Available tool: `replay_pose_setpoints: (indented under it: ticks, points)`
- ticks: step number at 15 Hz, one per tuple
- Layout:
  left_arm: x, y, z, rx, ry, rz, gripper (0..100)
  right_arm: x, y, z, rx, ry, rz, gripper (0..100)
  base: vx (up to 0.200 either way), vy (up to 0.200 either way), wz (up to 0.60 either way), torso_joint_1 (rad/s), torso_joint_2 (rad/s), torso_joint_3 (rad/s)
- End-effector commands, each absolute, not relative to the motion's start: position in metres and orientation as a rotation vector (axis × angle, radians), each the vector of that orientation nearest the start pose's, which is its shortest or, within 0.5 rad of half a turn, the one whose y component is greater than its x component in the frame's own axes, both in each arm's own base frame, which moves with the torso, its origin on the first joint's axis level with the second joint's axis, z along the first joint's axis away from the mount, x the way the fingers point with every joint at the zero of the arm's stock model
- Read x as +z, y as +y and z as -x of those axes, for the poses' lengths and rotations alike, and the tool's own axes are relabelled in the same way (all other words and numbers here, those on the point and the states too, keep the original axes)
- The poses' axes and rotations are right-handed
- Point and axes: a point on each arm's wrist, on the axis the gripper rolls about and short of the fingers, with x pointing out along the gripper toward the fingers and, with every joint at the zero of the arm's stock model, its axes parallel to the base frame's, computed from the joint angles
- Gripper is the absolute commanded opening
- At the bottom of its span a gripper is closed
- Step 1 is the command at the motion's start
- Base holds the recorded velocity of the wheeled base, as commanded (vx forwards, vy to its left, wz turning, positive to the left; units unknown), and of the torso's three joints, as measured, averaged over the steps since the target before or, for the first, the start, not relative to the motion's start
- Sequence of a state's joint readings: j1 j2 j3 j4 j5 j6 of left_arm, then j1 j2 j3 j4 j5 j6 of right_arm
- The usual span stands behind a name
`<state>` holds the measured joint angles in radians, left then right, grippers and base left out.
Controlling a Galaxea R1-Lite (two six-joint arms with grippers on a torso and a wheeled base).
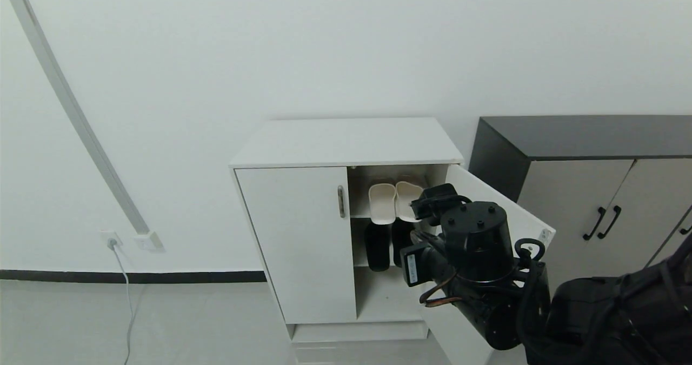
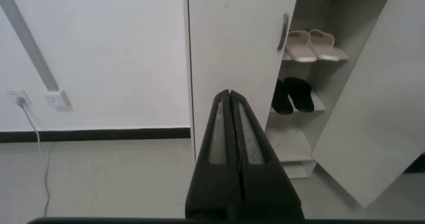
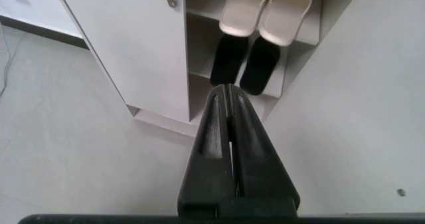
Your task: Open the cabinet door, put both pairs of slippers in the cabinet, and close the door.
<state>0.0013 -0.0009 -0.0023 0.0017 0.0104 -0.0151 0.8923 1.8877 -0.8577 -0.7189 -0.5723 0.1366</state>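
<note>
A: Where are the slippers?

B: Both pairs are inside the white cabinet (image 1: 346,143). The cream slippers (image 1: 394,201) lie side by side on the upper shelf, touching each other. The black slippers (image 1: 385,243) lie side by side on the shelf directly below them.

A: And the doors?

B: The left door (image 1: 297,240) is shut, with its metal handle (image 1: 341,201) upright along the inner edge. The right door (image 1: 505,213) is swung wide open, so the right-hand compartment and its shelves are exposed.

A: What about the jaws?

B: The left gripper (image 2: 229,98) has its jaws pressed together with nothing between them. It sits well apart from the cabinet and points toward the shut left door. The right gripper (image 3: 229,91) also has its jaws pressed together and holds nothing. It points at the open compartment, and the 2 pairs lie beyond its tips.

A: Where is the right arm?

B: In the head view the right arm (image 1: 476,246) is in front of the open compartment, between the shelves and the open door. It hides part of the black pair.

A: Anything else around?

B: A second cabinet (image 1: 584,138) with a dark top and grey doors stands just beside the white one, on its right. On the wall to the left, a socket (image 1: 111,239) has a cable (image 1: 128,300) plugged in that runs down to the floor (image 1: 162,322). A grey conduit (image 1: 70,105) slants up the wall from beside the socket.
</note>
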Motion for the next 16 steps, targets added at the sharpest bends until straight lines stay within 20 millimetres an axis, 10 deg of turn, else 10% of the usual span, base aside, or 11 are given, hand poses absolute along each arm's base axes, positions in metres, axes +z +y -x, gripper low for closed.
replay_pose_setpoints:
  ticks: [1, 8, 16]
  points:
    - [0.0762, 0.0002, 0.023, 0.012, -0.002, 0.015, 0, 0.1438, 0.2587, -0.224, 0.301, 0.253, 0.074, 0, 0.0, 0.0, 0.0, 0.237, -0.56, -0.325]
    - [0.0757, 0.0002, 0.0229, 0.012, 0.0, 0.015, 0, 0.1429, 0.2572, -0.2241, 0.3, 0.256, 0.074, 0, 0.0, 0.0, 0.0, 0.252, -0.58, -0.323]
    - [0.0757, 0.0002, 0.0229, 0.012, 0.0, 0.015, 0, 0.1413, 0.2562, -0.2239, 0.299, 0.262, 0.081, 0, 0.0, 0.0, 0.0, 0.019, -0.04, -0.021]
